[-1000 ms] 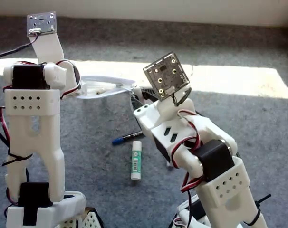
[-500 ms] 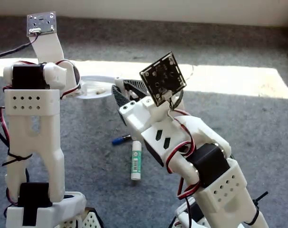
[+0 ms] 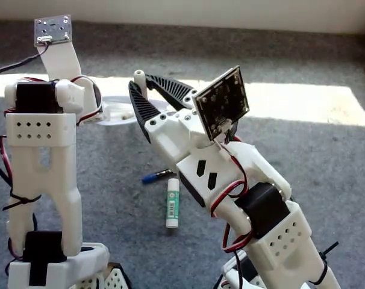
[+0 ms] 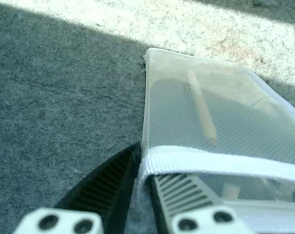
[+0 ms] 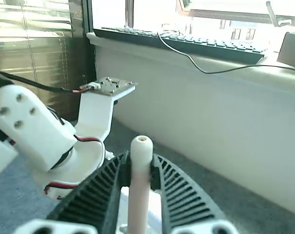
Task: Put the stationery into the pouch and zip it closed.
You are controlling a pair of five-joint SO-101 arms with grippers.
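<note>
Left gripper point(image 4: 145, 165): jaws pinched shut on the white woven zip band of the translucent mesh pouch point(image 4: 220, 131), at one corner of its mouth. The pouch lies flat on the grey felted worktop point(image 3: 110, 180), partly in the sunlit strip. One slim beige pencil-like stick point(image 4: 202, 109) is already inside.

Right gripper point(image 3: 141, 84): raised off the worktop, near the pouch, jaws clamped on a cream cylindrical stick point(image 5: 140, 195) that pokes out past the fingertips.

Loose on the worktop, between the two arm bases:
- dark pen with blue cap point(image 3: 157, 176)
- white glue stick with green label point(image 3: 172, 205), just beside the pen.

Handling notes (judgement):
- Pouch is soft and light. It will drag or fold if pushed, so the pinch on the stiffer zip band is the right hold.
- Cream stick is light, rigid and smooth. It could pivot or slide in the ribbed jaws, so feed it tip-first into the mouth.
- Pen and glue stick are round and liable to roll. Take each across mid-barrel.
- Zip pull cannot be located from these views.
</note>
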